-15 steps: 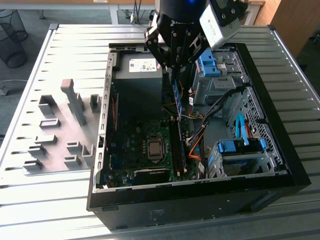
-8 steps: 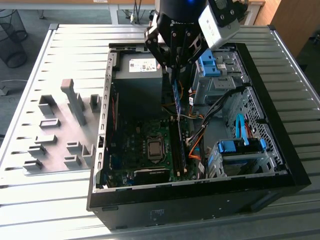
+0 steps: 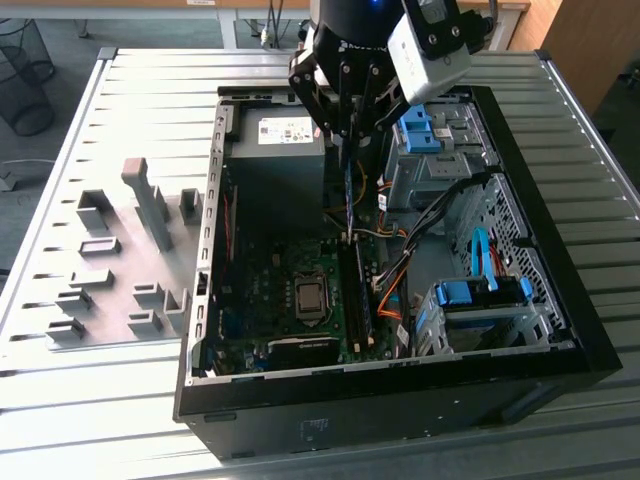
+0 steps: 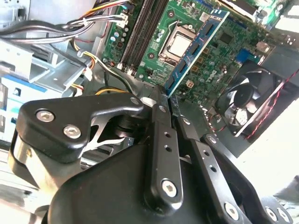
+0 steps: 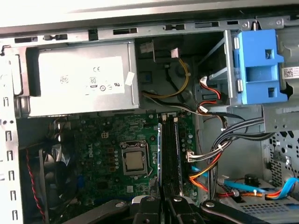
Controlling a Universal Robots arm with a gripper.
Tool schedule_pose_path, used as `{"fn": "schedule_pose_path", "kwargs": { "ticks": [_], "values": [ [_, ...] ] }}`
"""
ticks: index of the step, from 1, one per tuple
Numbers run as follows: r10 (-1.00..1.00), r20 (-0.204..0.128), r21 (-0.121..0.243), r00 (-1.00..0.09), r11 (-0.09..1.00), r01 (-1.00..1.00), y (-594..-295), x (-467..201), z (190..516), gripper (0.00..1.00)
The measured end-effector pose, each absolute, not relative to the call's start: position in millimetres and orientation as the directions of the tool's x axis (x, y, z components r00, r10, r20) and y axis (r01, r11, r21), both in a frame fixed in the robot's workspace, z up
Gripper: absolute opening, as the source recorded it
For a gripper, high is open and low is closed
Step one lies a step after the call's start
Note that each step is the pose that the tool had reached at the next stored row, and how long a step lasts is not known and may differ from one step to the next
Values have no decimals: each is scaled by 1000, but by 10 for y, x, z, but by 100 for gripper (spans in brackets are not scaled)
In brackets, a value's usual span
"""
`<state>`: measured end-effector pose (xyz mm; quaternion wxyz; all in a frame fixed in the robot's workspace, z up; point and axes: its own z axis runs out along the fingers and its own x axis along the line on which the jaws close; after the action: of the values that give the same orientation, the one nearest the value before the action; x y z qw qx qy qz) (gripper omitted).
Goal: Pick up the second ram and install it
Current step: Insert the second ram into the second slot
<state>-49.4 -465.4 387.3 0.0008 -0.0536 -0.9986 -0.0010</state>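
A: Where's the second ram (image 4: 194, 49) rn?

B: In the gripper (image 3: 347, 128). Fingers (image 4: 161, 140) are clamped on one end of the stick; the rest sticks out past the tips toward the motherboard (image 5: 112, 135). In the exterior view it hangs edge-down over the open PC case (image 3: 560, 330), roughly above the far end of the mem slots (image 3: 357, 300).

A: So not seated yet?

B: Doesn't look like it, imo. In the second wrist view the blue-green board floats above the CPU socket (image 4: 180, 43), w/ the slots (image 4: 145, 35) off to one side of it.

A: Long axis vs. slots?

B: That's the key bit. In the first wrist view the slots (image 5: 170, 154) run straight away from the fingers, toward the PSU (image 5: 79, 79), and the stick's thin edge (image 5: 160, 149) lies along them, just beside the dark strips. Looks near parallel, but I can't tell which slot it's over.

A: Anything close by?

B: Orange/yellow cable bundle (image 5: 205, 170) sits beside the slots, on the drive-bay side. Apart from the stick as far as I see.
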Motion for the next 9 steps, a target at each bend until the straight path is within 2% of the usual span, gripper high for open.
{"fn": "schedule_pose_path", "kwargs": {
  "ticks": [9],
  "values": [
    [110,2,2,-994,994,110,-4654,-494,3872,14]
  ]
}}
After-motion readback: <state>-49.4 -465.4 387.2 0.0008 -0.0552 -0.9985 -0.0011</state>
